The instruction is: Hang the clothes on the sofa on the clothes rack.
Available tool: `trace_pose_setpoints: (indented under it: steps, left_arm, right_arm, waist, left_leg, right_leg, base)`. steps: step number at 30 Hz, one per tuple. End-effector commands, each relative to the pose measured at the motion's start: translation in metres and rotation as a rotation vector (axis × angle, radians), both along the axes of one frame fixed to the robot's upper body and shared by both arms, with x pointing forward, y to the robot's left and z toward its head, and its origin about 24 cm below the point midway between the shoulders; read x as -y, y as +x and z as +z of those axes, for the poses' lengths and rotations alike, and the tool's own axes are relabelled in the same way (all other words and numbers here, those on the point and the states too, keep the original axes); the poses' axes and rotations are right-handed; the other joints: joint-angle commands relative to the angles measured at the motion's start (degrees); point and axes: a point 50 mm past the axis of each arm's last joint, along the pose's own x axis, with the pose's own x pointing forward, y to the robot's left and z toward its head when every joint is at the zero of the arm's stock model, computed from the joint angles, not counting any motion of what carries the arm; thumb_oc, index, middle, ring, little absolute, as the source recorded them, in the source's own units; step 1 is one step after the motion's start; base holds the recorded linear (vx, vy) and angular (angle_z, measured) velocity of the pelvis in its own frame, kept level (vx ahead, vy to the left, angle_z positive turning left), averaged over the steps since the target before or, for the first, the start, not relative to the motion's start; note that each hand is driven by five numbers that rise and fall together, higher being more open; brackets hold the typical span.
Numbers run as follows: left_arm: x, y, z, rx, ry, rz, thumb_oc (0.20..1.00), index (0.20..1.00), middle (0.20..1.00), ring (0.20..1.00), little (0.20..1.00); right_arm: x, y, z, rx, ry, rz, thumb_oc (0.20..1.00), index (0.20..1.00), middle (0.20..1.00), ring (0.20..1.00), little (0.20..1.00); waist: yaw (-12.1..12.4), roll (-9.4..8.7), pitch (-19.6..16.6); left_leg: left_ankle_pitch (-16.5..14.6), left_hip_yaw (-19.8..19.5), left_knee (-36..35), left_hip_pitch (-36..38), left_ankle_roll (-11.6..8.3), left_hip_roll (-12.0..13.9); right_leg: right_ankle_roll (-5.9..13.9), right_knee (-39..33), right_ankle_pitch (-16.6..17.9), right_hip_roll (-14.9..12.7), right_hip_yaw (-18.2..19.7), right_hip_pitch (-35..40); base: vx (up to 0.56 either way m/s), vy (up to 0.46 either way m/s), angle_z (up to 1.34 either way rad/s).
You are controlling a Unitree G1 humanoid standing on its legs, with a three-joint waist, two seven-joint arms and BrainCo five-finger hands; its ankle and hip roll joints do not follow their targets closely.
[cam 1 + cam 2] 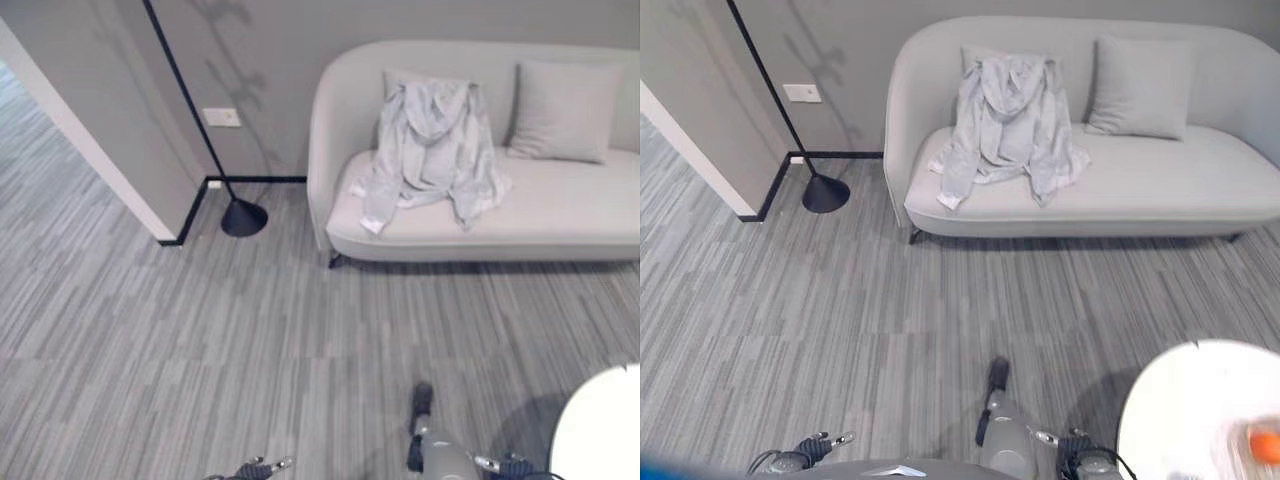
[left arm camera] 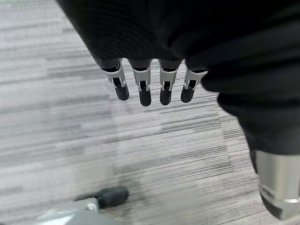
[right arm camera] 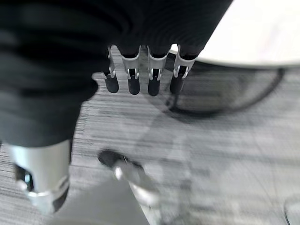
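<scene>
Fingers of the left hand hang straight and relaxed over the carpet, grasping nothing; the right hand hangs likewise, slack and empty, beside a white round table. Both are judged idle because the garment is well out of reach. Across the floor, the pale grey jacket lies draped over a cushion and the seat at the left end of the sofa, beside another cushion; a black clothes rack stands by the wall corner.

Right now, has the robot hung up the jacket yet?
Not yet. The light grey jacket lies draped over the sofa, untouched. The left robot hand and right robot hand hang open over the floor, holding nothing. Picking up and hanging remain.
</scene>
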Motion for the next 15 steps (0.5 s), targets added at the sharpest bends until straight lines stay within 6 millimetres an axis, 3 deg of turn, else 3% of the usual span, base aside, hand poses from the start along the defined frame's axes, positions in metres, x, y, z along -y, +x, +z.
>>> trace_pose_setpoints:
  steps: [1, 2, 4, 6, 9, 10, 12, 13, 14, 15]
  left_arm:
    - [-0.009, 0.028, 0.008, 0.078, 0.038, -0.039, 1.000, 1.000, 1.000, 1.000, 1.000]
    - [-0.008, 0.031, 0.009, 0.093, 0.025, -0.033, 1.000, 1.000, 1.000, 1.000, 1.000]
    - [-0.009, 0.034, 0.010, 0.109, 0.015, -0.019, 1.000, 1.000, 1.000, 1.000, 1.000]
    - [-0.010, 0.034, 0.011, 0.117, 0.012, -0.009, 1.000, 1.000, 1.000, 1.000, 1.000]
    - [-0.011, 0.034, 0.011, 0.128, 0.005, 0.012, 1.000, 1.000, 1.000, 1.000, 1.000]
    - [-0.011, 0.036, 0.012, 0.135, 0.003, 0.013, 1.000, 1.000, 1.000, 1.000, 1.000]
    - [-0.004, 0.035, 0.009, 0.122, -0.007, 0.002, 1.000, 1.000, 1.000, 1.000, 1.000]
    - [0.000, 0.036, 0.009, 0.116, -0.009, -0.015, 1.000, 1.000, 1.000, 1.000, 1.000]
    - [0.001, 0.035, 0.008, 0.109, -0.010, -0.019, 1.000, 1.000, 1.000, 1.000, 1.000]
    - [0.001, 0.035, 0.008, 0.110, -0.010, -0.019, 1.000, 1.000, 1.000, 1.000, 1.000]
  right_arm:
    - [0.010, 0.019, 0.008, 0.061, -0.021, 0.022, 1.000, 1.000, 1.000, 1.000, 1.000]
    - [0.012, 0.020, 0.010, 0.067, -0.023, 0.015, 1.000, 1.000, 1.000, 1.000, 1.000]
    - [0.016, 0.018, 0.010, 0.062, -0.028, 0.012, 1.000, 1.000, 1.000, 1.000, 1.000]
    - [0.018, 0.016, 0.010, 0.064, -0.030, 0.002, 1.000, 1.000, 1.000, 1.000, 1.000]
    - [0.022, 0.014, 0.012, 0.065, -0.039, -0.023, 1.000, 1.000, 1.000, 1.000, 1.000]
    - [0.025, 0.015, 0.013, 0.067, -0.046, -0.028, 1.000, 1.000, 1.000, 1.000, 1.000]
    - [0.026, 0.017, 0.014, 0.082, -0.047, -0.029, 1.000, 1.000, 1.000, 1.000, 1.000]
    - [0.024, 0.022, 0.015, 0.103, -0.050, -0.029, 1.000, 1.000, 1.000, 1.000, 1.000]
    - [0.023, 0.025, 0.015, 0.109, -0.048, -0.024, 1.000, 1.000, 1.000, 1.000, 1.000]
    - [0.023, 0.025, 0.015, 0.109, -0.048, -0.024, 1.000, 1.000, 1.000, 1.000, 1.000]
  waist:
    - [0.29, 1.87, 0.97]
    - [0.64, 2.37, 0.54]
    - [1.09, 1.97, 0.54]
    - [1.26, 1.74, 0.70]
    - [1.76, 1.07, 1.10]
    - [2.36, 0.67, 0.88]
    - [3.07, 0.18, 0.87]
    - [3.53, -0.04, 1.75]
    - [4.00, 0.17, 2.39]
    - [4.00, 0.16, 2.42]
  left_leg:
    - [8.28, 0.98, -1.28, -1.56, -6.51, 11.80]
    - [13.21, -0.07, 3.52, -3.74, -6.92, 13.30]
    - [16.82, -0.55, 8.59, -6.25, -6.24, 13.84]
    - [18.40, 0.19, 10.80, -6.74, -5.76, 14.59]
    - [21.46, 4.89, 14.35, -8.64, -4.65, 16.76]
    - [19.15, 7.14, 13.37, -10.32, -3.67, 16.34]
    - [11.92, 7.04, 9.87, -14.86, -3.23, 11.25]
    - [11.98, 5.89, 8.39, -20.29, -3.33, 6.87]
    - [13.14, 5.64, 6.98, -22.36, -3.31, 4.87]
    - [13.14, 5.64, 6.97, -22.33, -3.31, 4.87]
  right_leg:
    - [14.44, -1.42, -2.23, -2.39, 3.34, 0.01]
    - [12.87, -1.18, -4.62, -0.75, 3.24, 1.43]
    - [11.26, -1.76, -6.36, 0.49, 3.90, 4.13]
    - [10.57, -2.03, -7.39, 1.19, 4.10, 5.70]
    - [8.98, -2.92, -9.74, 2.57, 5.28, 9.90]
    - [8.71, -3.54, -10.99, 2.72, 5.11, 11.88]
    - [9.14, -4.25, -13.32, 2.70, 4.88, 14.58]
    - [9.29, -4.25, -14.11, 3.19, 5.05, 15.31]
    - [9.25, -4.25, -14.29, 3.88, 5.20, 15.94]
    - [9.26, -4.25, -14.29, 3.88, 5.20, 15.97]
  base:
    - [0.34, -0.371, -0.23]
    - [0.27, -0.297, -0.22]
    - [0.27, -0.293, -0.22]
    - [0.21, -0.203, -0.15]
    - [0.30, -0.251, 0.18]
    - [0.43, -0.264, -0.10]
    - [0.39, -0.219, -0.04]
    - [0.21, -0.147, 0.13]
    - [0.12, -0.099, 0.17]
    - [0.16, -0.079, 0.06]
